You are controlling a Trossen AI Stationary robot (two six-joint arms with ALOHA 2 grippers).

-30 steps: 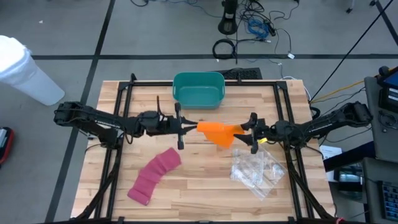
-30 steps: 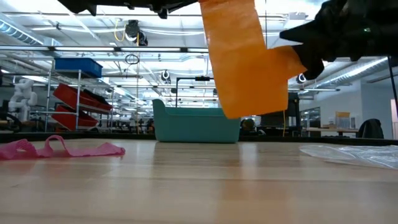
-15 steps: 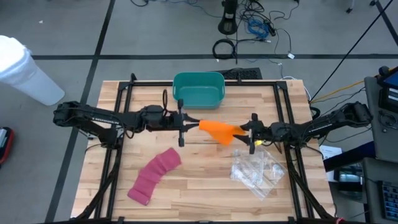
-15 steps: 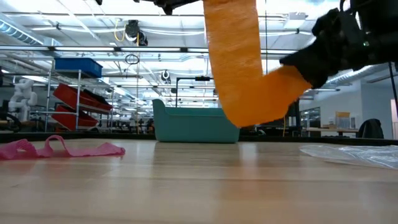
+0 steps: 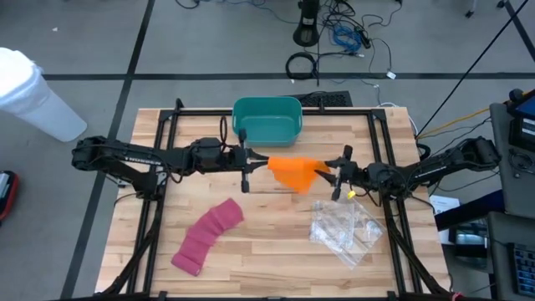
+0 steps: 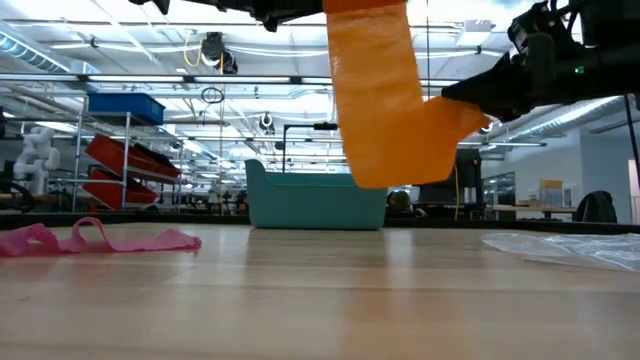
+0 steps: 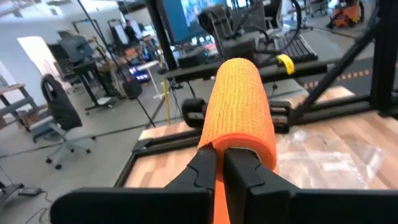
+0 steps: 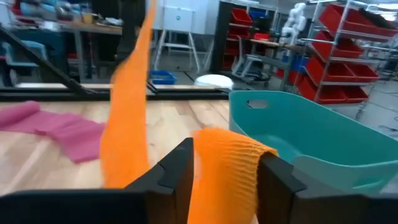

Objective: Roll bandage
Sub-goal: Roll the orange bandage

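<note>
An orange bandage (image 5: 292, 171) hangs in the air between my two grippers, in front of a teal bin (image 5: 267, 119). My left gripper (image 5: 247, 164) is shut on one end of it; the strip curls over the fingertips (image 7: 239, 106). My right gripper (image 5: 336, 175) is part open around the other end. In the low view the strip (image 6: 372, 100) drops from the top, bends and runs sideways to my right gripper (image 6: 478, 98). A pink bandage (image 5: 207, 234) lies flat on the table at the near left. My left gripper pinches the bandage's end (image 7: 219, 186) between its two fingers, coming level from the table's left. The strip loops up and back over the fingertips (image 7: 205, 163) as a curl, clear of the table. My right gripper has the bandage's other end (image 8: 225, 177) between its two fingers (image 8: 177, 167), coming level from the table's right. The cloth fills the gap between the fingers. From there the strip (image 8: 127, 124) runs slack toward the left gripper, clear of the table.
The teal bin stands at the far middle of the wooden table (image 5: 276, 251). Crumpled clear plastic wrapping (image 5: 344, 230) lies at the near right. A black frame (image 5: 167, 134) runs along the table's sides and far edge.
My right gripper has rolled about its own axis with the bandage end, twisting that end around. The hanging loop swung lower, then came back up. My left gripper has moved slightly at about the same height, staying shut on its end.
</note>
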